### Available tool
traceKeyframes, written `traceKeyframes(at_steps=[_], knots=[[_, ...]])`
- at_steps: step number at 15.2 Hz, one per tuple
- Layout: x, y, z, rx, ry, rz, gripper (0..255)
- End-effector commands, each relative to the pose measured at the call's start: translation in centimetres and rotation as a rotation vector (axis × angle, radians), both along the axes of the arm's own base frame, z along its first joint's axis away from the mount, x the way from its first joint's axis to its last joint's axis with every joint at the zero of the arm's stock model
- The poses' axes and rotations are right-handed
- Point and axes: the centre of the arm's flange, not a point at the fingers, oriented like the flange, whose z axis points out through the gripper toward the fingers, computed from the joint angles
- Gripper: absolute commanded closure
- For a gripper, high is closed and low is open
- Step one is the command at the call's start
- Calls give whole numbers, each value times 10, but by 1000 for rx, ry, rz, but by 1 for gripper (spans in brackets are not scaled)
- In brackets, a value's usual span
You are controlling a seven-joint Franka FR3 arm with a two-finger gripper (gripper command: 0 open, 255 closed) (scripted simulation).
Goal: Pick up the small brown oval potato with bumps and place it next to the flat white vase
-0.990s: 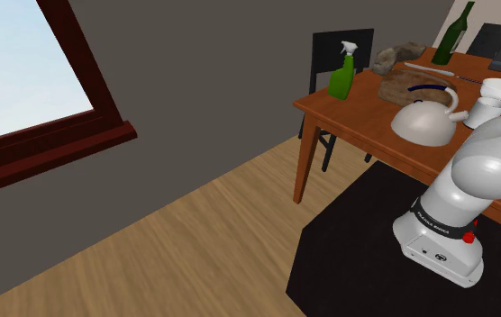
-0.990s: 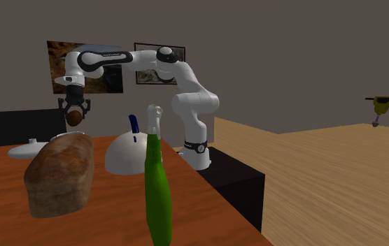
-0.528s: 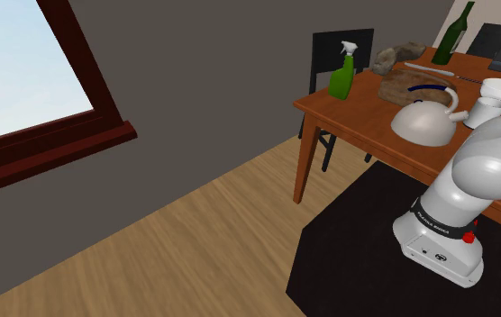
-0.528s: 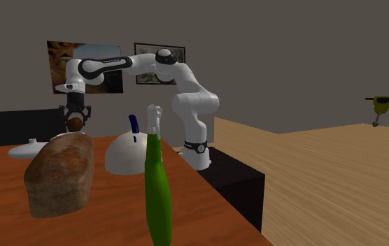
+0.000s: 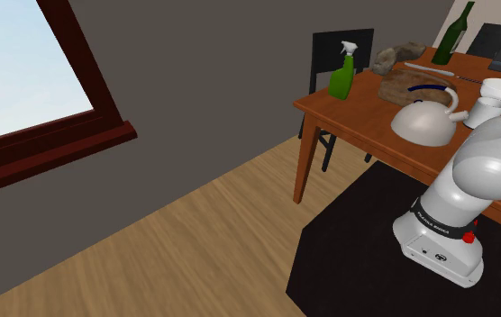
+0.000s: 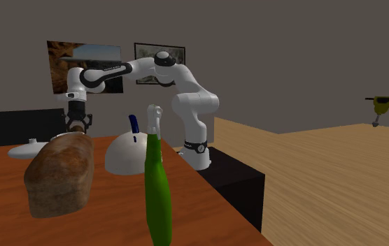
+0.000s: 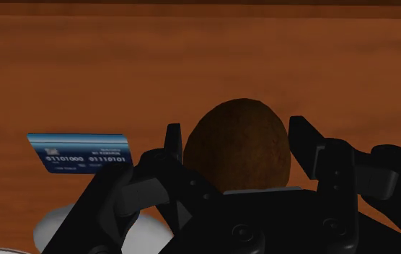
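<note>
The black jaws clasp the bumpy brown oval potato (image 7: 236, 144) low over the reddish-brown wooden table (image 7: 192, 65), near a blue card (image 7: 80, 152).

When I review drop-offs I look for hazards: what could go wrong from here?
1. The potato, clasped in the claw, is rounded; released on the table, it may roll away from the flat white vase.
2. A blue card lies close beside the claw; going lower could nudge it or land the potato on it.
</note>
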Motion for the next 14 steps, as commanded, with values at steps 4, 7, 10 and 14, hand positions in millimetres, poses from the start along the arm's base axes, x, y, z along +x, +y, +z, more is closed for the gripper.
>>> traceKeyframes(at_steps=[4,7,10,14], knots=[[-1,-1,-7,0,0,0,255],[-1,-1,-7,0,0,0,255],[-1,-1,-7,0,0,0,0],[-1,-1,-7,0,0,0,0]])
